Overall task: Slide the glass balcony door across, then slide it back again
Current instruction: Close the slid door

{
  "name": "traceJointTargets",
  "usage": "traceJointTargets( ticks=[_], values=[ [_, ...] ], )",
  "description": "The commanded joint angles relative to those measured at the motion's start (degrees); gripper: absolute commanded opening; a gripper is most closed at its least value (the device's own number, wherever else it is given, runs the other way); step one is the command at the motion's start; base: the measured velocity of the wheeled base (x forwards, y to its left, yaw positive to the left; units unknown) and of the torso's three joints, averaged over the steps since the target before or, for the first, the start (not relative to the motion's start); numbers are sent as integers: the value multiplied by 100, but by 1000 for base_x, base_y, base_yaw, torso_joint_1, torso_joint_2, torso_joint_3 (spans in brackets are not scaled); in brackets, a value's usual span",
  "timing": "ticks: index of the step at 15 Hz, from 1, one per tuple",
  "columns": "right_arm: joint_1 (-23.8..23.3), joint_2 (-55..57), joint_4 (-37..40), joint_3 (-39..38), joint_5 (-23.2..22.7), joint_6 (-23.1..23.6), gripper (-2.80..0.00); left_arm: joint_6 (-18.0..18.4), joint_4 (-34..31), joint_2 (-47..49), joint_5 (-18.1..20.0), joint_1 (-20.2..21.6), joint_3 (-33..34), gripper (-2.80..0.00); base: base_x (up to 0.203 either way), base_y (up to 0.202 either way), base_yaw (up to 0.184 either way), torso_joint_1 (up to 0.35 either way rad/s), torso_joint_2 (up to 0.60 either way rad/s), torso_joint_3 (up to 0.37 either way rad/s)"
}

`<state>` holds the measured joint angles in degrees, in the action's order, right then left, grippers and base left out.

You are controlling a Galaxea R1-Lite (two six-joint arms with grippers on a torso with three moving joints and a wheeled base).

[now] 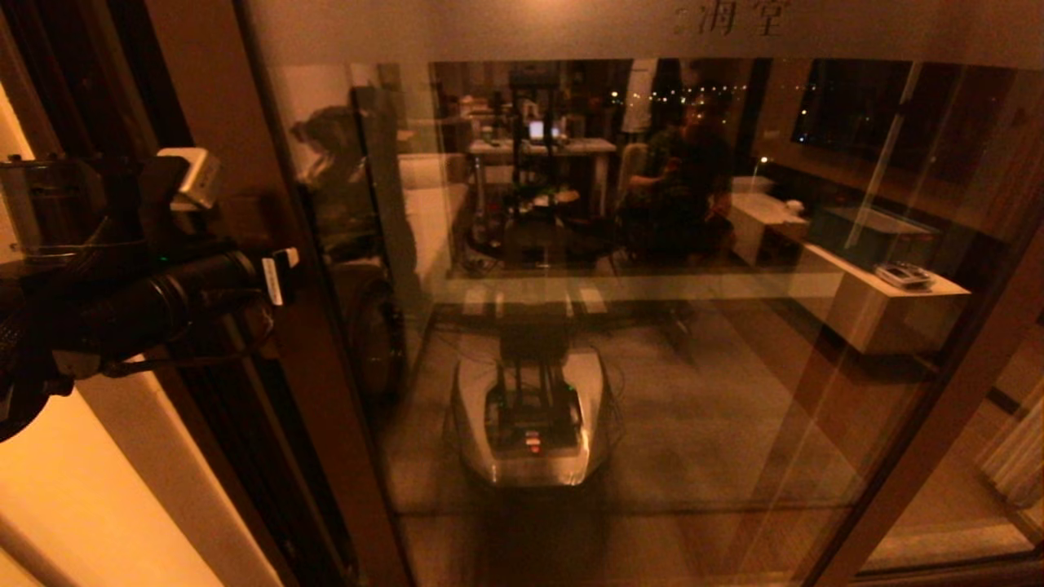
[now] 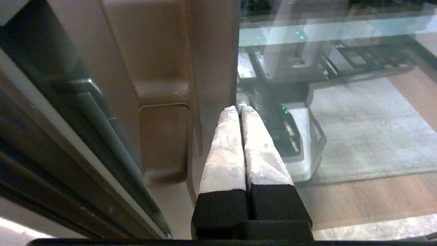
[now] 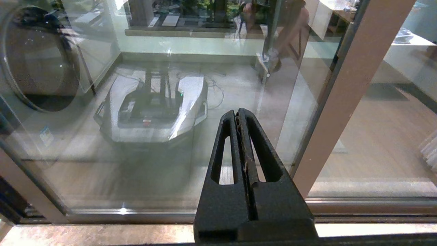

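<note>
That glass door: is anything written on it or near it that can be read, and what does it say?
"室" is the clearer of two dark Chinese characters on the frosted top band of the glass balcony door; the one before it is too blurred to be sure.
Small sticker behind the glass in the right wrist view: too small to read.

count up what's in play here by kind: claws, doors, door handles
claws: 2, left claw and right claw, both shut
glass balcony door: 1
recessed brown handle: 1
total: 4
</note>
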<state>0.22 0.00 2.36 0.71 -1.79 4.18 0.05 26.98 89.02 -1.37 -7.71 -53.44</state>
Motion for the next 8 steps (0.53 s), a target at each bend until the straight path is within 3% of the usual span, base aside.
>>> traceJointTargets(
  ticks=[1,4,8],
  values=[
    [4,9,1,0,-5,4,-280,4,18,-77,20,125,43,-280,0,0,0,0,0,0],
    [4,9,1,0,-5,4,-280,4,10,-145,264,437,44,-280,0,0,0,0,0,0],
    [4,9,1,0,-5,4,-280,12,9,-157,304,619,94,-280,0,0,0,0,0,0]
  ],
)
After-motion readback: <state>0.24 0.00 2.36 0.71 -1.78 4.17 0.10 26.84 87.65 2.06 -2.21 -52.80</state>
